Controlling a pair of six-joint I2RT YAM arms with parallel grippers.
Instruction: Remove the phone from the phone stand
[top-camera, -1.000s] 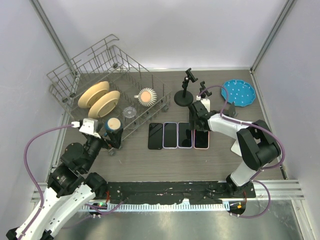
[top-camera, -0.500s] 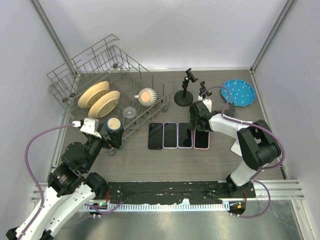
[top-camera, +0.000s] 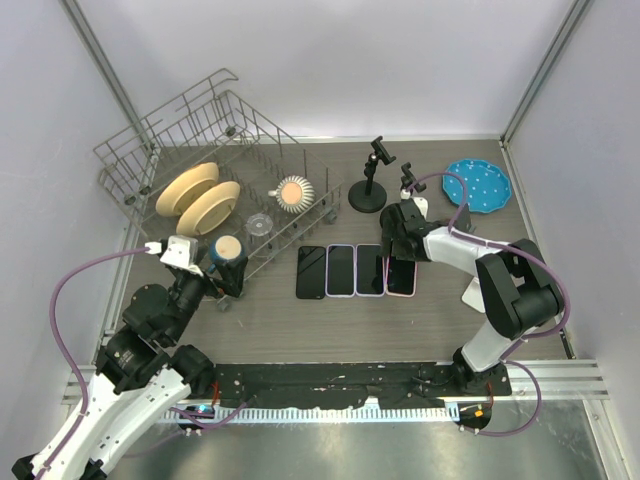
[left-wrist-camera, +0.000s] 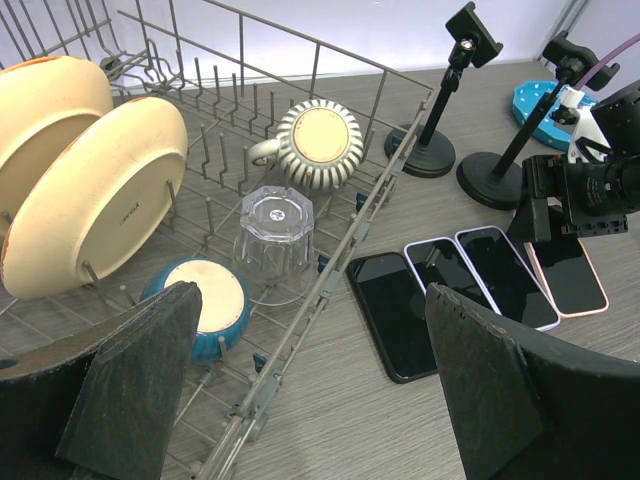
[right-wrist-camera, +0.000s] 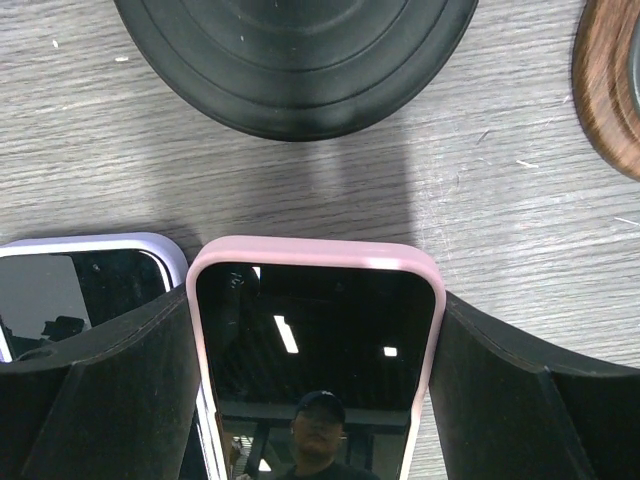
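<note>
Right fingers (right-wrist-camera: 510, 400) flank the pink phone (right-wrist-camera: 315, 350), grip unclear to us; left fingers (left-wrist-camera: 130, 390) gape empty; we risk nudging the lilac phone (right-wrist-camera: 80, 290) when withdrawing.

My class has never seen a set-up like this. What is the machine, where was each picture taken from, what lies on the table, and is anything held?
Two robot arms are bolted at the near edge of a grey wood-grain table, each with a two-finger gripper. One picture looks down from above them; the other two come from cameras on the wrists. On it are a wire dish rack, a black phone stand and a second stand, both empty, a blue dotted plate, and a row of phones. The right gripper is closed on the sides of the rightmost, pink-cased phone. The left gripper is open and empty.
</note>
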